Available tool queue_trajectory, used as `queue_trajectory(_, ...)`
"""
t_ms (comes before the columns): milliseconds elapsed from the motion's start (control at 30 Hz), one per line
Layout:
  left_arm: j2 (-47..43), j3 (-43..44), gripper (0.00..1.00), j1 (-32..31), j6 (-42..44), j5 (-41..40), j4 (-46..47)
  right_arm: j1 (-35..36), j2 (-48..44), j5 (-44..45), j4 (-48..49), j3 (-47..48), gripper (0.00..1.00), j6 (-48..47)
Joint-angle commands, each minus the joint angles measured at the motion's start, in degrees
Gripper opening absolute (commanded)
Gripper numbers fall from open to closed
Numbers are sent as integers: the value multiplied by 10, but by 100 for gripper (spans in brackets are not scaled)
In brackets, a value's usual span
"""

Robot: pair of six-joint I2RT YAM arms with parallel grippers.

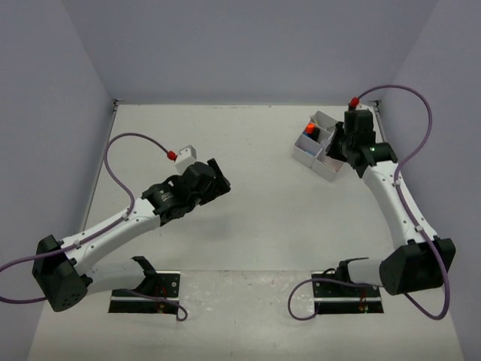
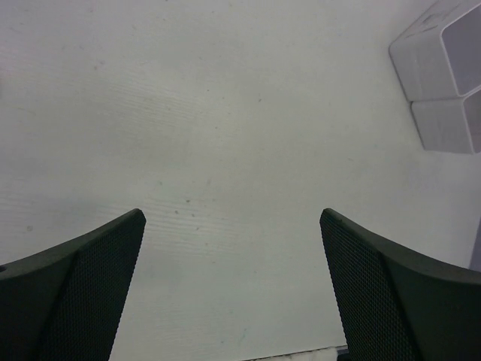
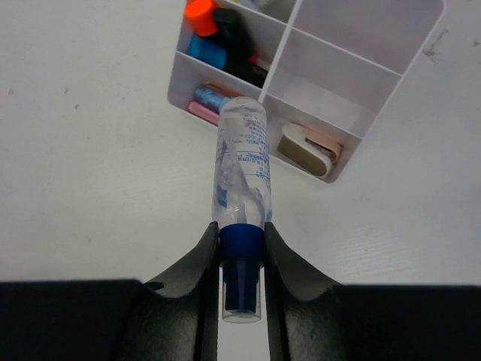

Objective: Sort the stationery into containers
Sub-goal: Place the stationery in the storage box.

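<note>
The white six-compartment tray (image 1: 314, 154) stands at the far right and shows in the right wrist view (image 3: 361, 71) and at the left wrist view's upper right (image 2: 436, 68). My right gripper (image 3: 241, 229) is shut on a clear tube with a blue collar (image 3: 244, 158), held just short of the tray's near wall, pointing at it. One compartment holds highlighters with orange (image 3: 201, 11) and blue (image 3: 207, 51) caps. Another holds a pink eraser (image 3: 203, 111), and a third a beige item (image 3: 304, 150). My left gripper (image 2: 231, 218) is open and empty over bare table, left of centre (image 1: 222, 180).
Purple cables loop off both arms (image 1: 113, 154). Pale walls close the table on the left, back and right. Both arm bases sit on black plates at the near edge (image 1: 146, 297).
</note>
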Motion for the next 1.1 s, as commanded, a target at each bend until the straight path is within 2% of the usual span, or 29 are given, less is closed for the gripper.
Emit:
queue_trajectory(0, -37, -29, 100, 8, 108, -12, -39, -50, 76, -26, -90, 106, 0, -55)
queue_trajectory(133, -52, -40, 100, 12, 134, -12, -52, -85, 128, -36, -119, 155, 0, -69)
queue_trajectory(433, -73, -63, 100, 14, 151, -7, -45, -134, 180, -38, -146, 215, 0, -95)
queue_trajectory(1067, -77, -81, 100, 26, 148, -11, -49, -138, 275, -52, -156, 269, 0, -97)
